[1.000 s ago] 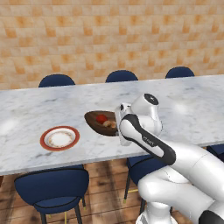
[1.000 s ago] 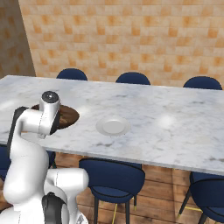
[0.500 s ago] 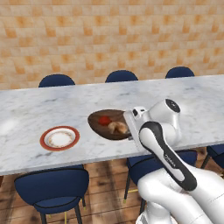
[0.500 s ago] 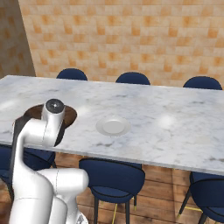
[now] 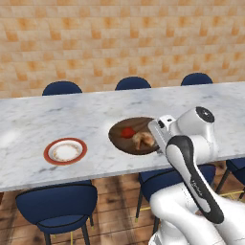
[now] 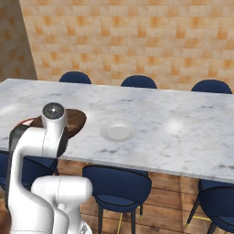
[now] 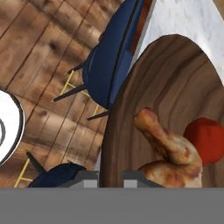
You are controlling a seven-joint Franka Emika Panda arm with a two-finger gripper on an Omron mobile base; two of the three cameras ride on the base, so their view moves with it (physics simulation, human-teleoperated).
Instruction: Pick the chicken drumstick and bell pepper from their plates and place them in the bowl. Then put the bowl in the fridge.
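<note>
Orange-tan tiled walling backs a long marble table (image 5: 57,119) with blue chairs (image 5: 60,208) tucked along both sides over a wooden floor. At the table's near edge, the gripper (image 7: 109,178) sits against the near rim of the bowl (image 5: 119,141), its two finger tips (image 7: 85,179) drawn close together on that rim with only a thin gap between them, so the jaws are closed on the bowl's edge. In the hand view the dark wood grain of the bowl spreads away from the tips, and just beyond them, inside the bowl, lies the chicken drumstick (image 7: 168,151), its bony end pointing back over the bowl's floor. Touching the drumstick on its far side is the bell pepper (image 7: 208,140) (a red glossy round, stem not visible here). From the left base view both foods lie together in the bowl, the pepper farther from the gripper than the drumstick.

Well off to the gripper's left on the table is the red-rimmed plate (image 5: 65,151), bare. To its right, seen from the right base view, the plain white plate (image 6: 118,132) rests on the marble, also bare, near the bowl but apart from it.
</note>
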